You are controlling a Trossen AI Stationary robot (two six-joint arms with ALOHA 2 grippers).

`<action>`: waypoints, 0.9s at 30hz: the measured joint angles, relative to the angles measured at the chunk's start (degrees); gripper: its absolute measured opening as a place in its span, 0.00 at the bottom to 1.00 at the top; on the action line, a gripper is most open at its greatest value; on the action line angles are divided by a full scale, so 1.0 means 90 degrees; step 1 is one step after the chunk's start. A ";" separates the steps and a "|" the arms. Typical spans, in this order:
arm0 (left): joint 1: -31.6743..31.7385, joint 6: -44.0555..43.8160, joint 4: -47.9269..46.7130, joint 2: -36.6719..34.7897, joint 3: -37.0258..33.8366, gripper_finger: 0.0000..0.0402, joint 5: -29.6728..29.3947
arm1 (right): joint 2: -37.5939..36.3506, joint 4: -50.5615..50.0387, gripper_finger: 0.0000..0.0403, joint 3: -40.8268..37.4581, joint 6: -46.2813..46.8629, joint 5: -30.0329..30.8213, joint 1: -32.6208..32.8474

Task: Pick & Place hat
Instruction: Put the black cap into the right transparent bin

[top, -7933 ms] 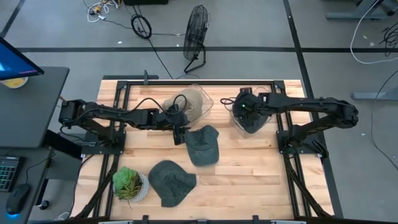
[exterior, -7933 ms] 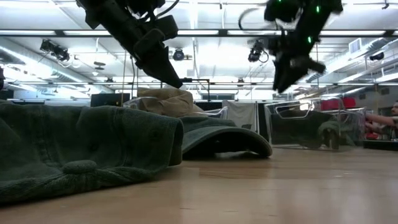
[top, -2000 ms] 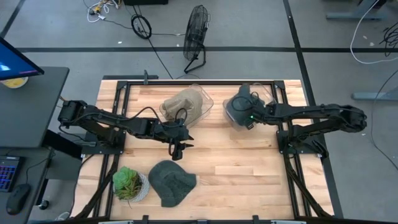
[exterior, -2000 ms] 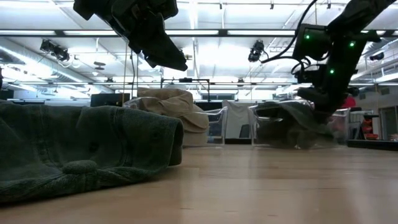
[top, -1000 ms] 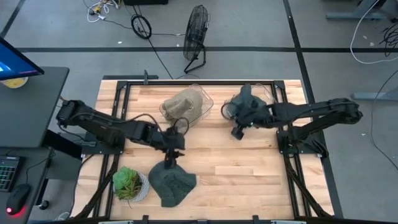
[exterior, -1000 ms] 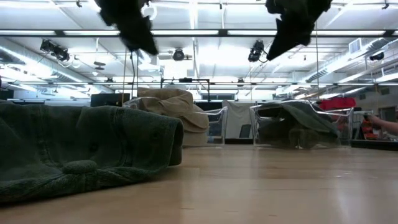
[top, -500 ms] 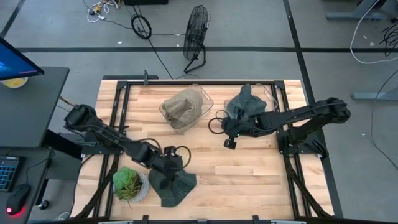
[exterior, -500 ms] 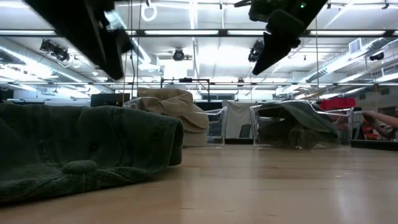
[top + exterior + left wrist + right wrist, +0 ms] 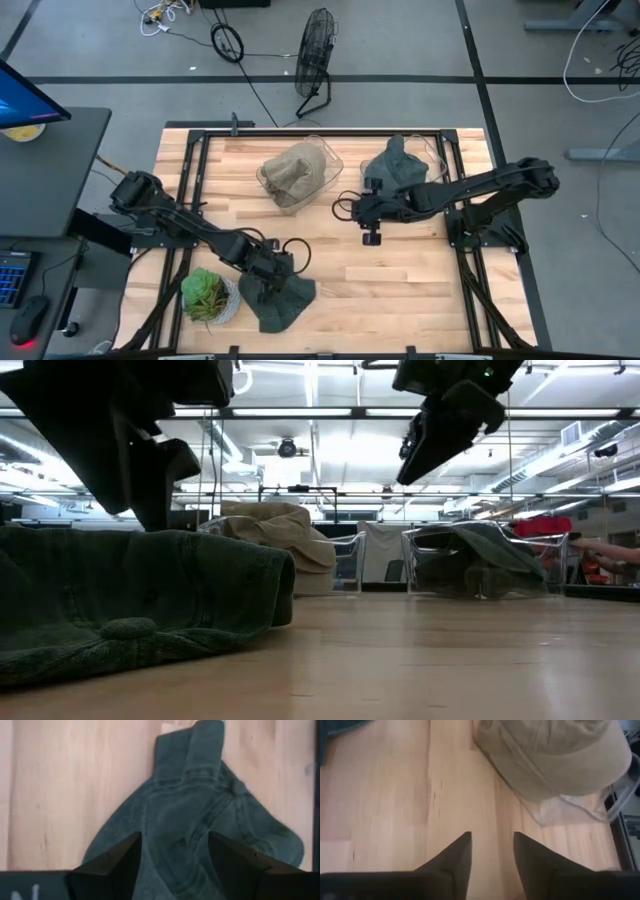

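Two grippers up, dark green hat (image 9: 278, 298) flat on the surface (image 9: 400, 275)

My left gripper (image 9: 262, 290) sits right over the hat near the front edge, beside the potted plant (image 9: 206, 294), fingers (image 9: 110, 865) spread with cloth showing between them. My right gripper (image 9: 372, 236) hangs over bare wood mid-surface, fingers (image 9: 451, 859) parted and empty. Tan hat (image 9: 292, 172) is in one clear bin, another green one (image 9: 395, 162) in the other.

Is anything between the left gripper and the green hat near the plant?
Nothing visible. The left gripper, fingers open, hangs right over the dark green hat with only air between; the potted plant sits off to one side.
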 joint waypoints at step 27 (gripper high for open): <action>0.0374 0.1808 0.0187 0.0502 0.1229 0.02 -0.0910 | 0.1063 0.3602 0.41 0.0002 0.0414 -0.1158 0.0585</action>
